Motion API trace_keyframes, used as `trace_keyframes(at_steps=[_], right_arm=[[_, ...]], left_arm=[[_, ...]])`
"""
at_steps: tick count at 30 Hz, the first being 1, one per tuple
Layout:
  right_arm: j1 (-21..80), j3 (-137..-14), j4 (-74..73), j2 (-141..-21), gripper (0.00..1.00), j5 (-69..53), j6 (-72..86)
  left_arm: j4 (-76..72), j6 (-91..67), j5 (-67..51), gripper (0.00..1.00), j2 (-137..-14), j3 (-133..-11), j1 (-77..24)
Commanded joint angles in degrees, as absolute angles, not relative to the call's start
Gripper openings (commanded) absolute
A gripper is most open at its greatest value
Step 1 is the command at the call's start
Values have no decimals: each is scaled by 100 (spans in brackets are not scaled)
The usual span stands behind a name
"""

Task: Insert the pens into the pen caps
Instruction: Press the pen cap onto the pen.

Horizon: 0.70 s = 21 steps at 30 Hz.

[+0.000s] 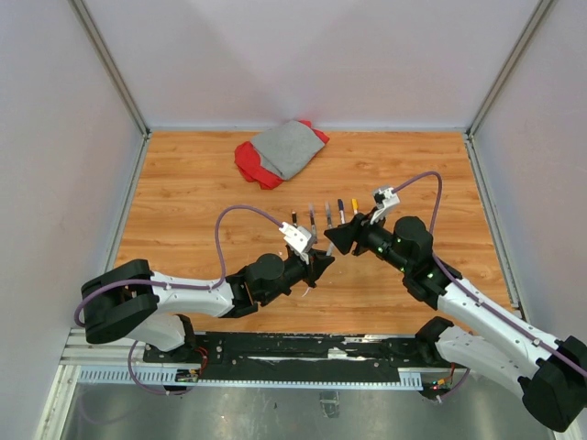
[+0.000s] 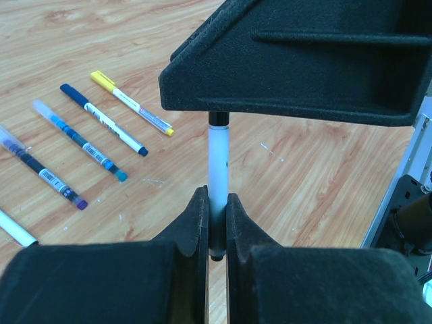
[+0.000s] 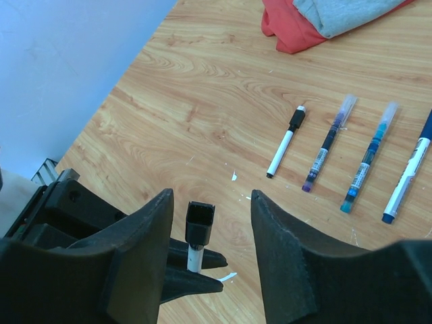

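Left wrist camera showed the left claw (image 2: 216,206) clamped on a pen (image 2: 218,158). The right claw (image 3: 212,199) stood open, jaws flanking its black cap (image 3: 200,221) without touching.

One thin white-barrelled marker pen (image 2: 217,169) stood upright off the table, a short black tube cap (image 3: 200,221) on its top. Flat in a row, apart, lay a black-capped white pen (image 3: 287,142), purple pen (image 3: 327,144), teal pen (image 3: 370,156), blue pen (image 3: 407,175) and yellow pen (image 2: 131,103).

Wood-grain bench (image 1: 183,202). Row of pens (image 1: 326,213) lying flat at centre, small white scraps (image 3: 233,177) beside them. Grey cloth (image 1: 286,147) on red cloth (image 1: 249,163) at 12 o'clock.
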<state>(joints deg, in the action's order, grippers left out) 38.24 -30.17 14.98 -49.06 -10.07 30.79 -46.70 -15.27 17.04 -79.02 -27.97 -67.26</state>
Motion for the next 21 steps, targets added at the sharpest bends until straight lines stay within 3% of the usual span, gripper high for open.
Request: trace_keyframes(at_steps=[1,9,12,14,21], right_arm=[[3910,-2966,1683,-4843,47,-1032,3021],[3909,-2880,1721,-4851,29,-1004,3058],[3906,-2844,1747,-4860,16,-1008,3071],[3904,-2816,1744,-4869,2,-1023,3082],[4394,-2544,1632,-4849,0,-593,3110]], left_arm=[[-4922,-1441,1758,0,-7908,-2944,-6720],[-4913,-1422,1776,1,-7913,-2951,-6715],[-4909,-1428,1780,1,-7928,-2962,-6715],[-4904,-1433,1791,1,-7918,-2958,-6715],[-4924,-1428,2112,0,-7436,-2755,-6717]])
